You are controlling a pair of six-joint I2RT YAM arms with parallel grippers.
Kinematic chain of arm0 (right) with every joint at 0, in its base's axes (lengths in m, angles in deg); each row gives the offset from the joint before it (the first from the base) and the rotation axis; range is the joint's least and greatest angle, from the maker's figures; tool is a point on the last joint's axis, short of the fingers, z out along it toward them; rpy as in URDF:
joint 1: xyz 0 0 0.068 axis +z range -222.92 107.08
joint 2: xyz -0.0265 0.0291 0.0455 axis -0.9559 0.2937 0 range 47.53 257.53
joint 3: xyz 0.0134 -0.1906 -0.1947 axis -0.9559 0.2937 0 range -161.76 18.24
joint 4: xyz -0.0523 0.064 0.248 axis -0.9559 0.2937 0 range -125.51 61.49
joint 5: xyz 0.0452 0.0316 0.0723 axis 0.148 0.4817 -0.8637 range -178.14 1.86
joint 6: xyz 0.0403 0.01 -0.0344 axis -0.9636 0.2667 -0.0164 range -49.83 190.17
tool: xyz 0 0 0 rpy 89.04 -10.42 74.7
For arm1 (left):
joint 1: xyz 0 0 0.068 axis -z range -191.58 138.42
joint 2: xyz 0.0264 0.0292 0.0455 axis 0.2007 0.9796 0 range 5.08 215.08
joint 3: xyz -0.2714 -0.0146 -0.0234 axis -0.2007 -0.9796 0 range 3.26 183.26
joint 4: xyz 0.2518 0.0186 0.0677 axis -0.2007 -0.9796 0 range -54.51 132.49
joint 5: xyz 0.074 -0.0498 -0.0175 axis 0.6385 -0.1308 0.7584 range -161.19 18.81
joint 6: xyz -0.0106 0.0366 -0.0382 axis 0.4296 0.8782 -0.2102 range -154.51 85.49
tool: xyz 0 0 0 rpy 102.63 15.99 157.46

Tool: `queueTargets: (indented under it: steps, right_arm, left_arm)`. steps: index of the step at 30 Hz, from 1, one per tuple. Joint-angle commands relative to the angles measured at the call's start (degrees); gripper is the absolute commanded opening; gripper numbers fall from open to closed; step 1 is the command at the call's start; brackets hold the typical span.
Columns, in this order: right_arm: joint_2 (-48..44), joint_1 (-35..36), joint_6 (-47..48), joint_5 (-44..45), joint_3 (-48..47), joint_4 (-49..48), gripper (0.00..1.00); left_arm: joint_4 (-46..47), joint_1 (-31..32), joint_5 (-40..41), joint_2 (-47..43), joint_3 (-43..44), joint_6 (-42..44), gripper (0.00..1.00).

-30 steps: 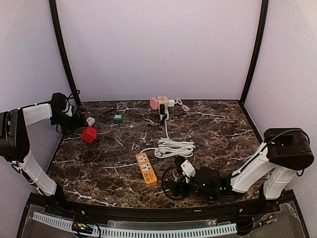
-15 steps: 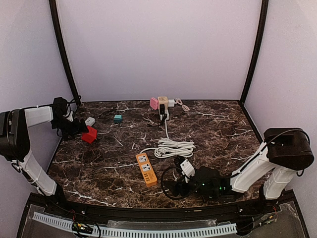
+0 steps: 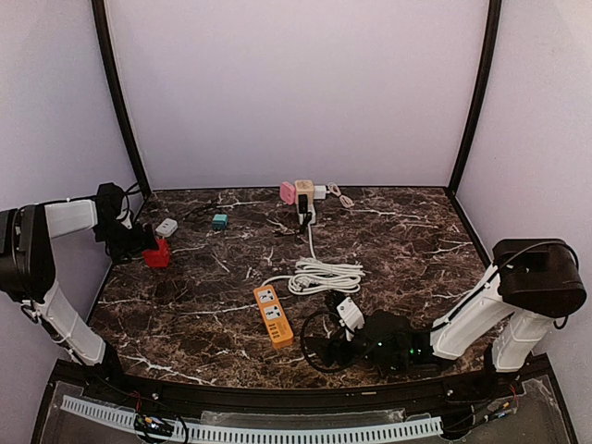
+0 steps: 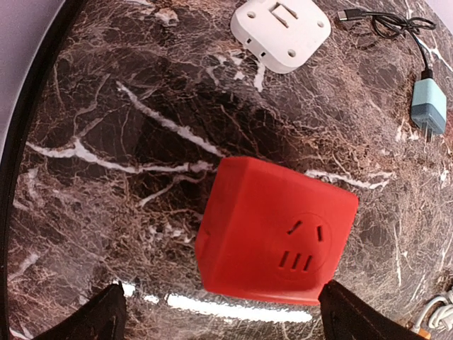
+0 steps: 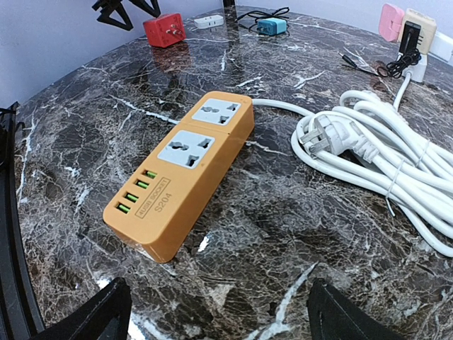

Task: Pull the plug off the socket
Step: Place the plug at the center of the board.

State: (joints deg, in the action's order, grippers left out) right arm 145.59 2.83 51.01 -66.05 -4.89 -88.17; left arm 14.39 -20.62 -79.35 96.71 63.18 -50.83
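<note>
L gripper (image 4: 226, 315) is wide open over red cube socket (image 4: 276, 230), far left; no plug in it. R gripper (image 5: 219, 315) wide too. Loose white plug (image 5: 318, 131) lies near orange strip (image 5: 184, 170). Best pinch cube's flat sides.

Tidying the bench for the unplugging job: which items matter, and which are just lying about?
Job: red cube, orange power strip, white adaptor, left hand.
Lying about: coiled white cable, teal charger.
</note>
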Motion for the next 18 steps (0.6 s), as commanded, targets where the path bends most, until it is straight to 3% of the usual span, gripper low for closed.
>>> queueTargets:
  steps: [1,9,18]
  right_arm:
    - [-0.7,0.2,-0.2,-0.3,-0.1,-0.2,0.85]
    - [-2.2,0.3,0.0,-1.1,-8.9,13.3,0.84]
    - [4.6,0.2,0.5,0.0,-29.6,34.9,0.85]
  left_arm:
    - [-1.8,-0.6,0.5,-2.5,-0.5,-0.3,0.95]
    - [0.9,1.1,-9.0,-7.9,-0.5,-0.8,0.99]
    - [-0.1,7.6,-7.5,-16.8,1.3,-0.9,0.99]
